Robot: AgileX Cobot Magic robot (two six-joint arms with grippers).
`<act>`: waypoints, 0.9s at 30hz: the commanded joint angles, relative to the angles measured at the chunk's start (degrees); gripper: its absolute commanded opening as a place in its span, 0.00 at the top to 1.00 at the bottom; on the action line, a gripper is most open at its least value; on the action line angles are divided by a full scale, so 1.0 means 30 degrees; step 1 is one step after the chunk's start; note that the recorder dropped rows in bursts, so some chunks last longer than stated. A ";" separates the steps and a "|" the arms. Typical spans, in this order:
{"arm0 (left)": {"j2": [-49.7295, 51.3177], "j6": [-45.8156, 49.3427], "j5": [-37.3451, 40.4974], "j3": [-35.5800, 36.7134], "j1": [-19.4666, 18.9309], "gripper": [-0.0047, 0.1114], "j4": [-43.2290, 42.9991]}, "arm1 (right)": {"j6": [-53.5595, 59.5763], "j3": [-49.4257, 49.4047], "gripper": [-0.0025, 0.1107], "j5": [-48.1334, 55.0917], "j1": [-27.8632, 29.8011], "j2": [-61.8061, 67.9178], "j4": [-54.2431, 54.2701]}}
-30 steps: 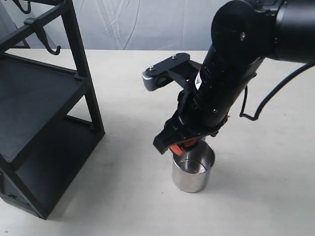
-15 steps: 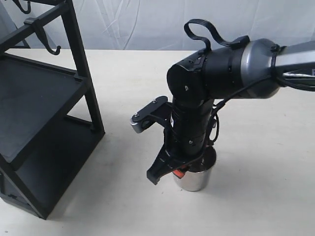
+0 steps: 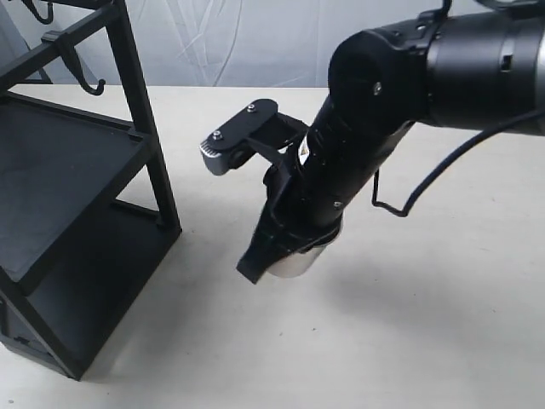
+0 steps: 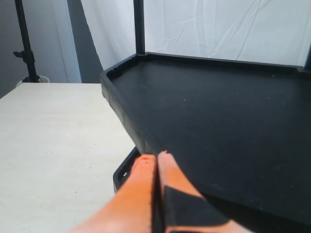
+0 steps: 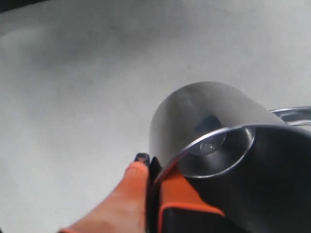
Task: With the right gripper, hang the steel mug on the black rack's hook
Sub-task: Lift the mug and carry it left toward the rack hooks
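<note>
The steel mug (image 5: 204, 121) is tilted in my right gripper (image 5: 154, 167), whose orange fingers pinch its rim wall, one inside and one outside. Its thin handle (image 5: 291, 114) shows at the far side. In the exterior view the mug (image 3: 298, 260) is lifted off the table, mostly hidden under the black right arm (image 3: 366, 136). The black rack (image 3: 77, 187) stands at the left, with a small black hook (image 3: 92, 85) on its upper bar. My left gripper (image 4: 156, 158) is shut, empty, beside the rack's shelf (image 4: 218, 116).
The pale table (image 3: 426, 324) spreads round the mug. A second hook (image 3: 38, 10) hangs at the rack's top left. A white cloth backdrop (image 3: 255, 43) closes the far side. A black stand pole (image 4: 24, 43) is beyond the table.
The right gripper came down onto the mug's rim, closed on it, then lifted it off the table and carried it left toward the rack, tilting it.
</note>
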State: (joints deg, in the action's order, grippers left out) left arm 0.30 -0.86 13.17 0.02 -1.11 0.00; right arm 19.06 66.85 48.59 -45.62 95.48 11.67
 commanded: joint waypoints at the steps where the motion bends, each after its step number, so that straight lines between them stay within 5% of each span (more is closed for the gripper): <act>1: -0.0101 -0.0032 0.0021 -0.0007 0.0024 0.95 0.0000 | 0.5149 0.0090 0.98 0.2323 -0.0035 -0.1164 0.1016; 9: -0.0101 -0.0032 0.0021 -0.0007 0.0024 0.95 0.0000 | 0.5920 0.0090 0.99 0.2014 -0.2777 -0.2627 -0.3438; 20: -0.0101 -0.0032 0.0021 -0.0007 0.0024 0.95 0.0000 | -0.4319 0.0786 0.99 0.0319 -0.7474 -0.2627 -1.5698; 27: -0.0101 -0.0032 0.0021 -0.0007 0.0024 0.95 0.0000 | -0.5666 0.1661 0.99 0.0270 -0.8943 -0.2362 -1.9054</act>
State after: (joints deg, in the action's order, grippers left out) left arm 0.30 -0.86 13.17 0.02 -1.11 0.00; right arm 3.64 70.77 49.90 -70.69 88.21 -40.87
